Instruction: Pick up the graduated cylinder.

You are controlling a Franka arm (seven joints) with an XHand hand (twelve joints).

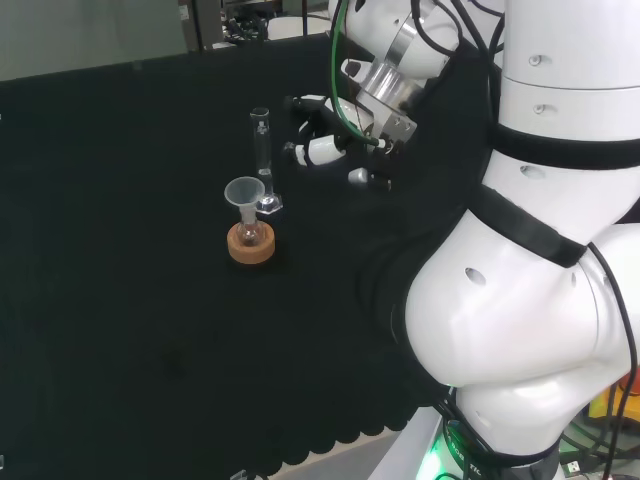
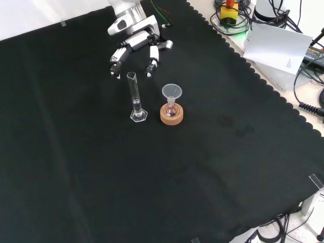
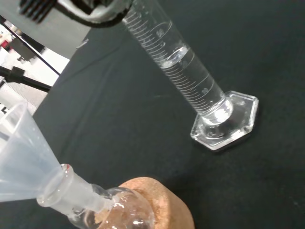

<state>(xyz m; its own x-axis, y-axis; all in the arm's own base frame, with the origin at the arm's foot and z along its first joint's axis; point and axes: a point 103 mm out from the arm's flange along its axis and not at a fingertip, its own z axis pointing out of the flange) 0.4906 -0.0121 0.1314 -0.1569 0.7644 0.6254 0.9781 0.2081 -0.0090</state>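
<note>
Robot hand (image 2: 135, 43) raised, fingers spread, holding nothing

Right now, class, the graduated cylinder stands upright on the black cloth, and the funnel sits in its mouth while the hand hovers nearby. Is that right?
Not quite. The funnel sits in the small flask on the cork ring, not in the graduated cylinder. The front view shows the cylinder's mouth bare, standing upright beside the flask, with the hand open and apart from it.

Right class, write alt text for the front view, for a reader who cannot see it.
A robot hand, fingers spread, hovers just behind an upright graduated cylinder on black cloth. To its right, a funnel sits in a small flask on a cork ring.
</note>
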